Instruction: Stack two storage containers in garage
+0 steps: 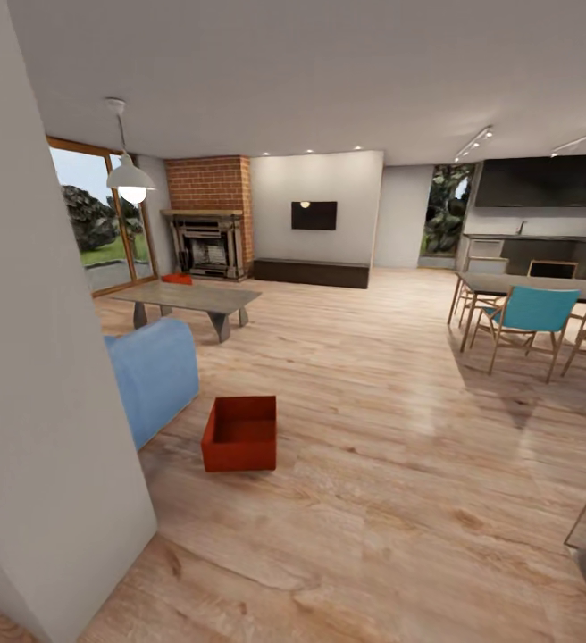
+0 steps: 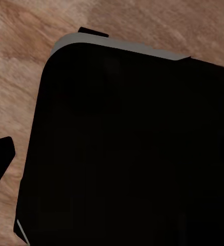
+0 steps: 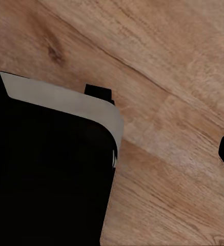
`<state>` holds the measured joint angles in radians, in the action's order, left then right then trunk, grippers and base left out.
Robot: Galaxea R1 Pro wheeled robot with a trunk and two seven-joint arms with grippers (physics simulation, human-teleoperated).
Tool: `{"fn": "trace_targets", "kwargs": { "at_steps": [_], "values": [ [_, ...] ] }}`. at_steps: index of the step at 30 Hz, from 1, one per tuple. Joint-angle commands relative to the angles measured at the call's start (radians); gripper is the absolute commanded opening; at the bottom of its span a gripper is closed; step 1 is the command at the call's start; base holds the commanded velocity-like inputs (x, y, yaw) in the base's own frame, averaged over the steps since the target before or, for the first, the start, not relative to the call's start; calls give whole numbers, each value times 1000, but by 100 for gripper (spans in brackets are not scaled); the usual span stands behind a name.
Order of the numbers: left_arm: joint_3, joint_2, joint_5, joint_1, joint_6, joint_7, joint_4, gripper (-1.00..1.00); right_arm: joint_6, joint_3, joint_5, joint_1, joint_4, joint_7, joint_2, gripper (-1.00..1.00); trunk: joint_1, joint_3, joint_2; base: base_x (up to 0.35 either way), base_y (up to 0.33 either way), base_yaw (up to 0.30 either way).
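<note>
Sitting open-topped on the wood floor [image 1: 400, 429] beside the blue sofa [image 1: 154, 375]: one bin [image 1: 240, 434]. Resting on the floor behind the low table [image 1: 195, 296] near the fireplace [image 1: 205, 243]: the other bin [image 1: 178, 279]. Tool state on either arm: cannot tell.

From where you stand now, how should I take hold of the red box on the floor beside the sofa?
The red box sits upright with its top open and its thin walls bare. Probably best to come from above and pinch a rim, or press one gripper against each short wall. Its near wall faces you with wood floor before it; the blue sofa stands close at its left, so approach from the front.
</note>
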<state>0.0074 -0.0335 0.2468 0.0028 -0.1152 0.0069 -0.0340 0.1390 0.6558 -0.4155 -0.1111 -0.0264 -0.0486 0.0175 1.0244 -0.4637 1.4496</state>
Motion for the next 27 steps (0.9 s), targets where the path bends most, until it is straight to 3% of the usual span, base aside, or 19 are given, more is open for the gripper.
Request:
{"fn": "trace_targets", "kwargs": {
  "at_steps": [1, 27],
  "values": [
    [0, 0, 4, 0, -1, 1, -1, 100, 5, 8, -8, -1, -3, 0, -1, 100, 1, -1, 0, 322, 159, 0],
    [0, 0, 4, 0, -1, 1, -1, 100, 5, 8, -8, -1, -3, 0, -1, 100, 1, -1, 0, 320, 176, 0]
  ]
}}
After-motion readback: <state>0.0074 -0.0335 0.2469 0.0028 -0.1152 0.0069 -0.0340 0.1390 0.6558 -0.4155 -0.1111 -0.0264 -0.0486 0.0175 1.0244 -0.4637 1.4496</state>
